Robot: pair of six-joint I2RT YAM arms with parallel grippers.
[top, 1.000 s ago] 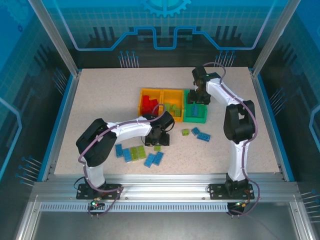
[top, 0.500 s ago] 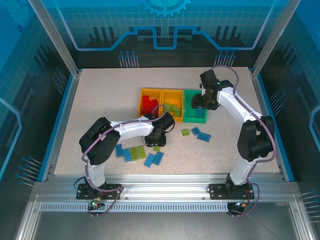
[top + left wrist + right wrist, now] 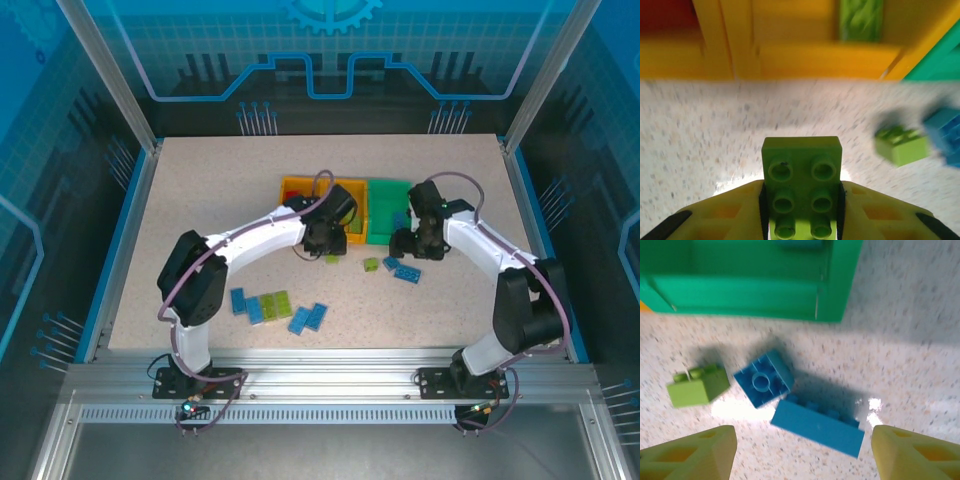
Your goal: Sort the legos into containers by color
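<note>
The left tool [image 3: 801, 202] is clamped on a light green lego [image 3: 801, 160] close to the yellow containers [image 3: 805, 60]. The right tool [image 3: 804, 437] stands apart over two blue legos [image 3: 817, 426] beside the green container [image 3: 740, 295], toward the right edge of the table [image 3: 920, 340].

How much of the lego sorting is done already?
Partway, I'd guess. Done: red bricks in the left bin, green bricks in the middle bin, blue bricks in the green bin. In hand: the left gripper is shut on a light green brick. The right gripper hangs open over two loose blue bricks. Left: those, a small green one, and a front cluster of about five.
</note>
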